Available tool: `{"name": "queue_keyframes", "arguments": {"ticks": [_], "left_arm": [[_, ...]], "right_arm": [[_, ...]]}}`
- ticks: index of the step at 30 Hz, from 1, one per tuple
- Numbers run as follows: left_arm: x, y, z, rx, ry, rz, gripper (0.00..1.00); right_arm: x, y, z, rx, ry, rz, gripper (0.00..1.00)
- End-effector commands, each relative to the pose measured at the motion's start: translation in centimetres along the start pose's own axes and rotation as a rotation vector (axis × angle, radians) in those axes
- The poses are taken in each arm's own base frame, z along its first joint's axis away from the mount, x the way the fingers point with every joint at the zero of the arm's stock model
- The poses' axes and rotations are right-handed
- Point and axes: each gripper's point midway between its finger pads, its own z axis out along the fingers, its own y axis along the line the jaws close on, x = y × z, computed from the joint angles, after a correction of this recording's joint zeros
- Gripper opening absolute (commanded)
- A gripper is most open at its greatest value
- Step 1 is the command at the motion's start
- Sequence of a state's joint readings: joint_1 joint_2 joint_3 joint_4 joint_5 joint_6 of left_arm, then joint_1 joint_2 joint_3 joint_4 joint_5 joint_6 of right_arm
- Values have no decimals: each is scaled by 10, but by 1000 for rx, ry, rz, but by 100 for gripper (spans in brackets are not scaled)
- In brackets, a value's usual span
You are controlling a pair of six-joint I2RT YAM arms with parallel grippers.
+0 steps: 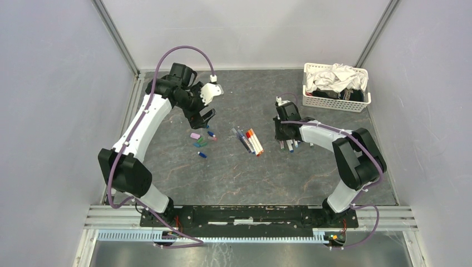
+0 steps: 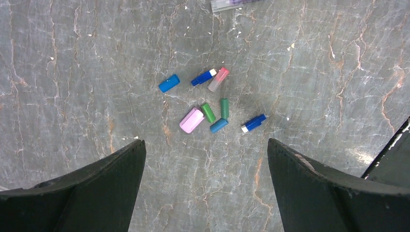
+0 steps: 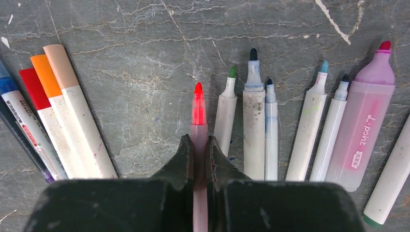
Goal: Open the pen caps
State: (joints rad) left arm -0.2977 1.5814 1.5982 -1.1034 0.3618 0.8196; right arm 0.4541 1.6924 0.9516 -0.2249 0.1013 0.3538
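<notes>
Caps (image 2: 209,104): a loose cluster lies on the table (image 2: 72,58) in the left wrist view. It holds one fat lilac cap (image 2: 191,120), two green, several blue and one translucent pink, some touching and none on a pen. Sorting them apart from the pens probably keeps finished pieces out of the working row.

The left gripper (image 2: 203,150) hangs directly above this cluster, jaws spread as wide as they go and nothing between them. That position suits a drop point for removed caps.

Pens are split into two groups. The right wrist view shows a fan of uncapped pens (image 3: 254,121) lying side by side with bare tips pointing away from the camera. The wide lilac highlighter (image 3: 365,121) lies near the right end of the fan.

The right gripper (image 3: 198,145) is clamped tight on the barrel of the red-tipped pen (image 3: 198,108), at the left end of that fan. The pen's nib is exposed and points the same way as its neighbours. Gripping the barrel leaves the cap end free for the other arm. Whether the pen rests on the table or is held just off it cannot be told.

Further left lies a bundle of capped pens (image 3: 72,111) with peach, orange, red and blue caps on. Judged from this, the task is past half done, with this bundle remaining.

The white basket (image 1: 334,104) of cloth stands at the far right of the table, well apart from the work.
</notes>
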Motion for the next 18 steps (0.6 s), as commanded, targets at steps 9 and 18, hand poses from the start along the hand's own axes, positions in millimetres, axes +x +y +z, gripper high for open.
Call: {"name": "queue_keyframes", "arguments": {"ticks": [9,18], "left_arm": [[1,-1,-7,-18,1,-18,100],[1,0,-12,-33,2,-10,100]], "right_arm": [[10,-17,-1,179,-23,-60,31],[4,-8,-8,221,-50,-93,34]]}}
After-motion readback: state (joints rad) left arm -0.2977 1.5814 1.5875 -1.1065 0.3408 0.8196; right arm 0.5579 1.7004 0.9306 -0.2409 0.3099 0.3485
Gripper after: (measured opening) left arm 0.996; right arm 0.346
